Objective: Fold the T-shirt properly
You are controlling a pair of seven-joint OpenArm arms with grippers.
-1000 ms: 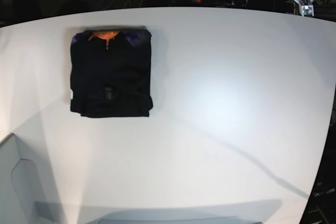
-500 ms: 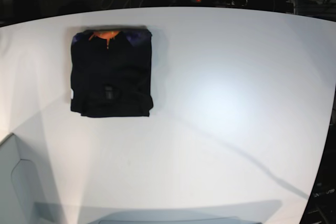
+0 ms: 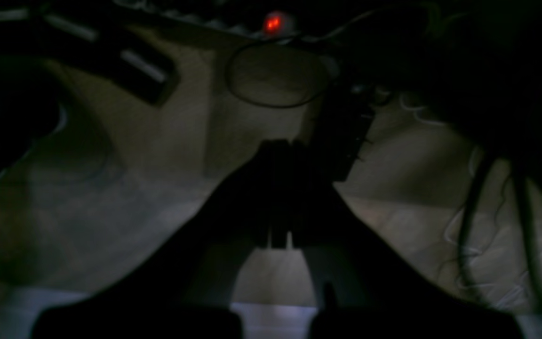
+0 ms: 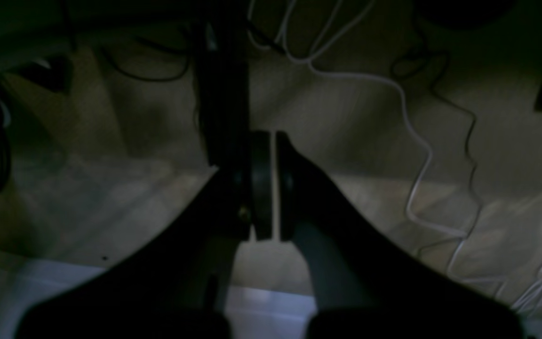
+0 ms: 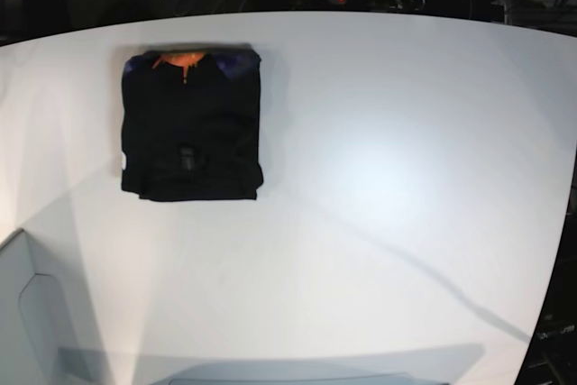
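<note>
The T-shirt (image 5: 191, 125) lies folded into a compact, roughly square black bundle on the white table (image 5: 379, 187), in the upper left of the base view. Its edges run nearly parallel to the table's far edge. An orange patch (image 5: 178, 61) with purple cloth on either side shows at the bundle's far edge, near the neck. A small white tag (image 5: 123, 161) sticks out at the bundle's left edge. No gripper touches the garment.

Both arms are drawn back beyond the table's far edge. In the base view, only small pale parts of them show at the top of the frame.

The left gripper (image 3: 278, 197) appears in the left wrist view as a dark silhouette at frame centre. Its jaws are pressed together with nothing between them. Behind it lie a dim floor, a looped black cable (image 3: 275, 73) and a red indicator light (image 3: 272, 22) at the top.

The right gripper (image 4: 273, 188) occupies the centre of the right wrist view. Its jaws are clenched with only a thin bright slit between them, and they grasp nothing. A wavy white cable (image 4: 417, 127) runs across the dim floor to its right.
</note>
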